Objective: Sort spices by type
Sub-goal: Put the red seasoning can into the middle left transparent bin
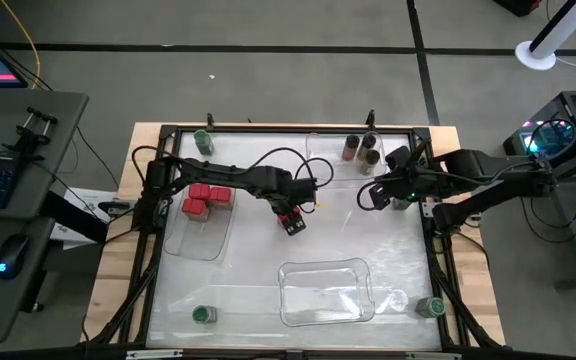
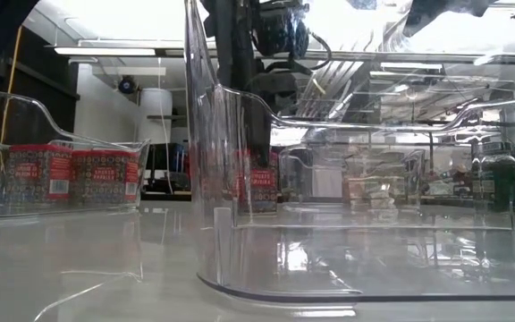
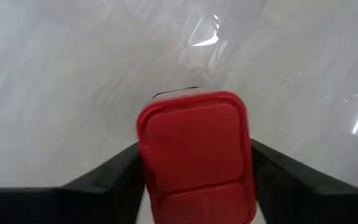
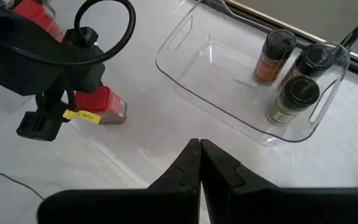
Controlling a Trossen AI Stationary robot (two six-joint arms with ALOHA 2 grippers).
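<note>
My left gripper is at the table's middle, shut on a red square-topped spice box; the same box shows in the right wrist view. Three more red boxes stand in the clear tray on the left. Three brownish dark-lidded jars stand in the far clear tray. Green-lidded jars stand on the table at the far left, near left and near right. My right gripper is shut and hovers right of centre, touching nothing. My left gripper holds the red box by its lid end, pinched between the two fingers, one on each side. The fingers come from above, pointing down. In the low view the box stands upright below the gripper, its bottom at about table level.
A large clear tray sits at the near middle and fills the front of the low view. The table has a black frame along its edges. Open tabletop lies between the trays in the middle.
</note>
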